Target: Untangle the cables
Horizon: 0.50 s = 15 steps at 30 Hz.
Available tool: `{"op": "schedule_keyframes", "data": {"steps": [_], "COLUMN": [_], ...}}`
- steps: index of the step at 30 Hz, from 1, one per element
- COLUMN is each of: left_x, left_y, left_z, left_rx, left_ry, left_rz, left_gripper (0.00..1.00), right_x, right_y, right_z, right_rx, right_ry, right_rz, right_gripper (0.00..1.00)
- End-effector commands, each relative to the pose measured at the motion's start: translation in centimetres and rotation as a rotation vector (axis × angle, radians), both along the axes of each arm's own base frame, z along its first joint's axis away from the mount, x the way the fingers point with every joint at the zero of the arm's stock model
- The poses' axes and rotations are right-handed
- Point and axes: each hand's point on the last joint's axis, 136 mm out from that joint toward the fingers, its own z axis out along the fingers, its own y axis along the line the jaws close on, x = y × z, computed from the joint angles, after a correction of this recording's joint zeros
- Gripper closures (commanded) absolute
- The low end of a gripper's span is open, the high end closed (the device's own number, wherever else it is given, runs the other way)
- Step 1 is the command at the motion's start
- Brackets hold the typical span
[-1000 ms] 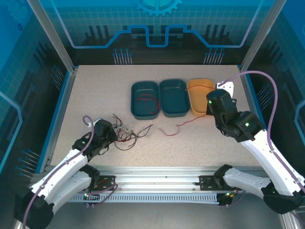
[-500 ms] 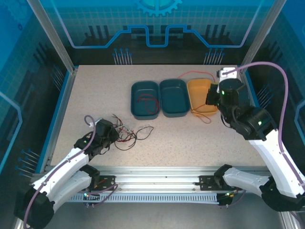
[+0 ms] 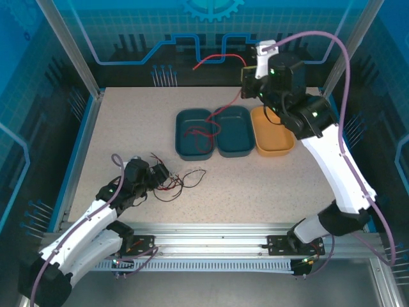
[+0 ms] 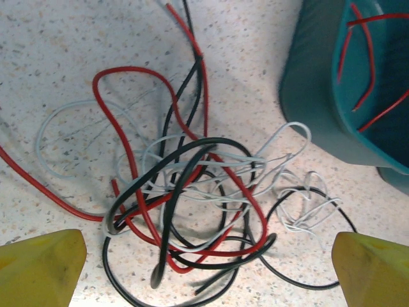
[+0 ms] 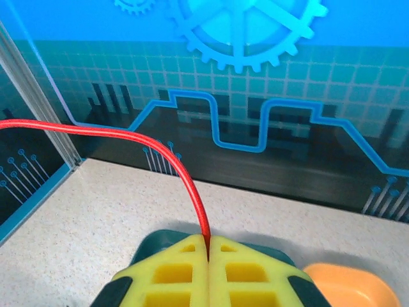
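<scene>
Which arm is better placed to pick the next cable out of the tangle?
Probably left. The left gripper, open, brackets the tangle; the right gripper is raised, shut on a red cable.

White arms with black joints, purple hoses (yellow pincer pads).

Speckled beige table with three small trays lined up edge to edge toward the far side: left teal tray, middle teal tray, and an orange tray on the right. Behind them there's a blue see-through back panel with a gear graphic. A metal rail runs along the near edge.
</scene>
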Motion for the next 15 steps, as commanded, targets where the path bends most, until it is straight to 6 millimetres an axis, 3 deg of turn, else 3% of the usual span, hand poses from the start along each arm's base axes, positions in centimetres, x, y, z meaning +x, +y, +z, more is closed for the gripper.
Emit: {"op": "schedule_keyframes", "data": {"steps": [1,9,15], "left_x": [0.0,-0.1,-0.3], "left_y": [-0.1,-0.5,-0.4], "left_z": [1.9,2.9,3.1], "left_rx": [-0.015,-0.059,-0.065], "left_ry": [-0.024,-0.057,-0.066], "left_rz": [-0.01,-0.018,-0.018], "left_gripper": [0.01,0.01,0.01], "right_x": [1.7,7.6,10.8], "right_y": [2.1,4.5,6.1], "right_z": [2.8,3.0,1.2], "right_rx": [0.035,-0.02,-0.05], "right_ry": [-0.094,-0.157,-0.174], "right_rz": [0.058,-0.004,-0.023], "right_gripper": [1.0,1.0,1.0]}}
